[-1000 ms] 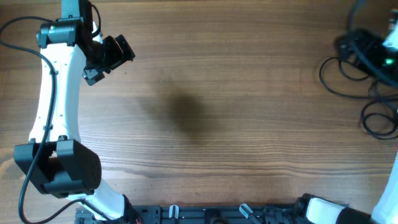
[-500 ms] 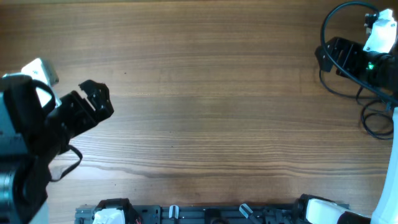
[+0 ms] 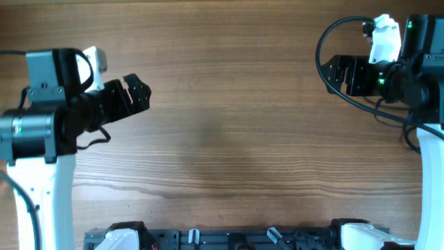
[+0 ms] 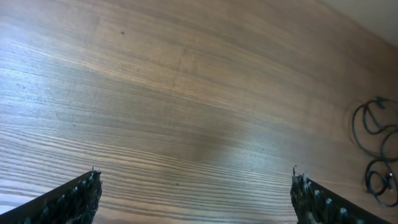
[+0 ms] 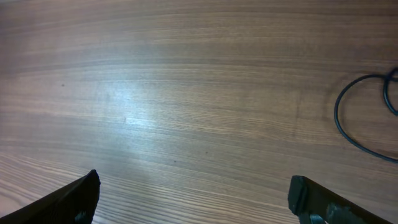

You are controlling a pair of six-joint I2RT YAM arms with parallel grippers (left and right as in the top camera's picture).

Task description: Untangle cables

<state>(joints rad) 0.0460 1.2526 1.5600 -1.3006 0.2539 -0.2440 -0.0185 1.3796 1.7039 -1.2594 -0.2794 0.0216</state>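
Note:
The cables (image 4: 354,126) are thin black loops lying at the far right of the table in the left wrist view. In the overhead view my right arm covers most of them, and only a short curve of cable (image 3: 407,137) shows beside its white link. My left gripper (image 3: 133,97) hangs open over the left side of the table and points right, far from the cables; bare wood lies between its fingertips (image 4: 194,183). My right gripper (image 3: 338,73) is open too, pointing left, with nothing between its fingers (image 5: 193,190). A thin black loop (image 5: 339,127) shows at that view's right edge; whether it is a cable or arm wire I cannot tell.
A thick black arm wire (image 3: 321,48) arcs out past the right gripper. The wooden table (image 3: 229,125) stretches between the two grippers. A black rail with clips (image 3: 229,237) runs along the near edge.
My left arm has swung from the far-left corner to the left middle, its gripper now pointing right. My right arm has moved left over the cables, and it now hides most of them.

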